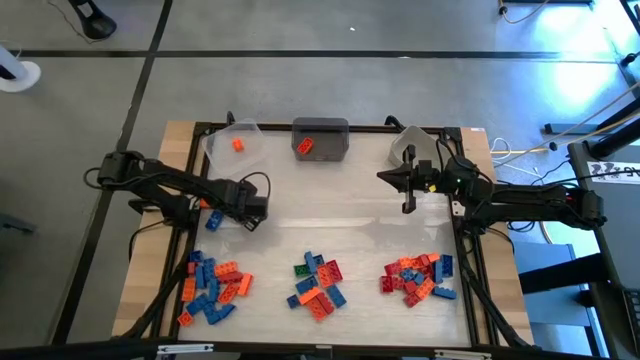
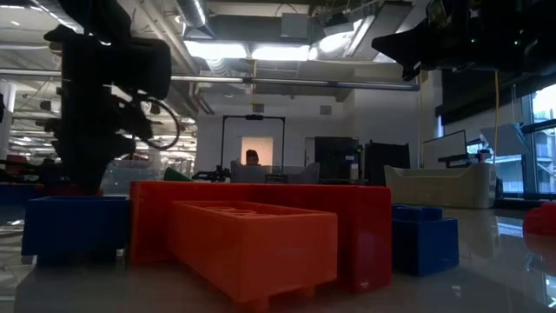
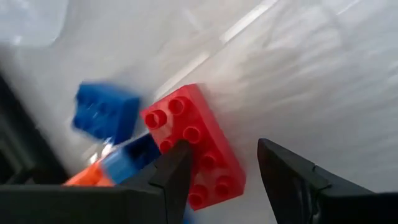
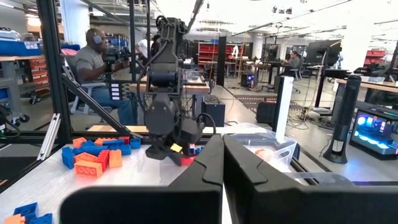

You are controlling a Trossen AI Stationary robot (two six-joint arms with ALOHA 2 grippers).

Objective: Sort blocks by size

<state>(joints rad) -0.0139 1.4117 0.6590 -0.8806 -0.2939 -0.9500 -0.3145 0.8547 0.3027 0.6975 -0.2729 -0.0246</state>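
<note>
1. The left tool [image 3: 217, 171] is down at the left side of the high view, just above the left-hand heap, its fingers [image 3: 171, 171] parted around one end of a red brick [image 3: 193, 146] — spread on either side of it, not yet pinching.
2. That red brick lies flat, studs up, with a blue brick [image 3: 106, 112] and an orange one just beside it. I judge it light, rigid and smooth-sided: it should not give under pressure but could skate on the glossy surface, so the two long flat sides are the place to take hold, not the studded top.
3. The right tool [image 1: 408, 185] hangs over the upper right of the high view, fingers pressed together with nothing between them. It looks to be waiting.
4. The blocks lie in three heaps along the lower part of the high view: a left heap [image 1: 212, 285], a middle heap [image 1: 318, 285] with a little green in it, and a right heap [image 1: 418, 277].
5. Along the upper edge stand a clear bin [image 1: 232, 146] with one orange piece, a grey bin [image 1: 320, 139] with another, and a third, whitish bin behind the right arm. By my reading, the sorting has barely begun.
6. The counter [image 1: 340, 220] is pale and shiny, throwing back the ceiling lights.
7. Beyond it, a workshop room: desks, monitors, and a seated person [image 4: 99, 59] wearing headphones at the upper left of the right wrist view.
</note>
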